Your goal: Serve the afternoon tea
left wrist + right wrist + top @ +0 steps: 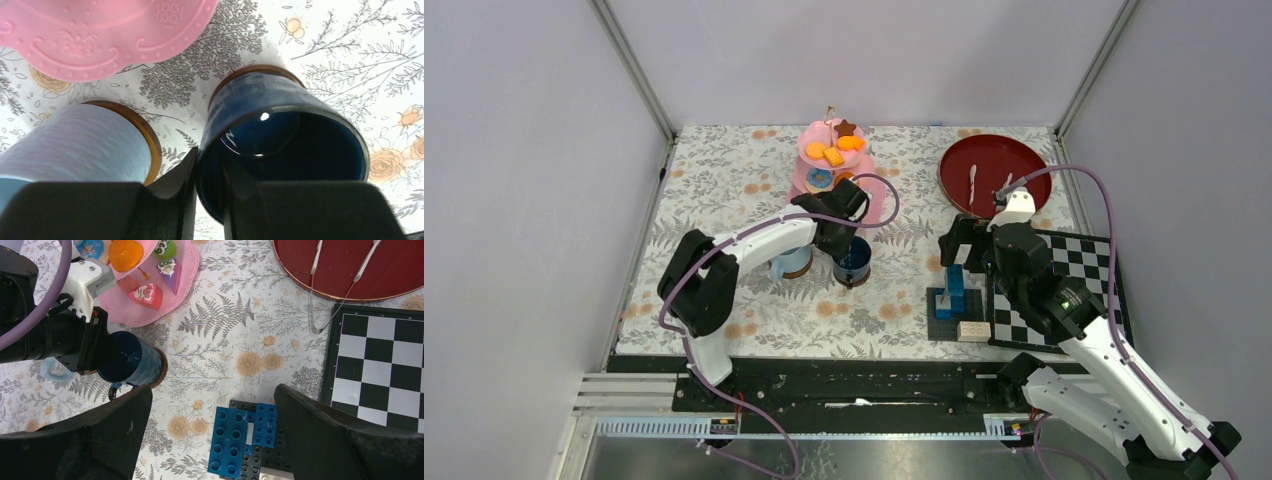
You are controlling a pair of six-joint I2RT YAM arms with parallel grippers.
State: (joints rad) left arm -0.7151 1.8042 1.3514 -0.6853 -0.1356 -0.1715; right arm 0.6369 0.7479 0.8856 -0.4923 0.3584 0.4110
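The pink two-tier stand (834,165) with toy pastries (833,155) is at the back centre. In front of it the dark-blue mug (855,262) and the light-blue mug (785,264) each stand on a brown saucer (151,145). My left gripper (844,238) straddles the dark-blue mug's (260,95) rim, one finger outside and one inside, slightly open around its wall (210,200). The light-blue mug (75,145) is just to its left. My right gripper (212,440) is open and empty above the blue block stack (235,437).
A red round tray (994,168) with two white-handled utensils (315,260) lies at the back right. The black-and-white chequered board (1074,290) is on the right, next to the block stack's dark baseplate (954,322). A floral cloth (724,180) covers the table.
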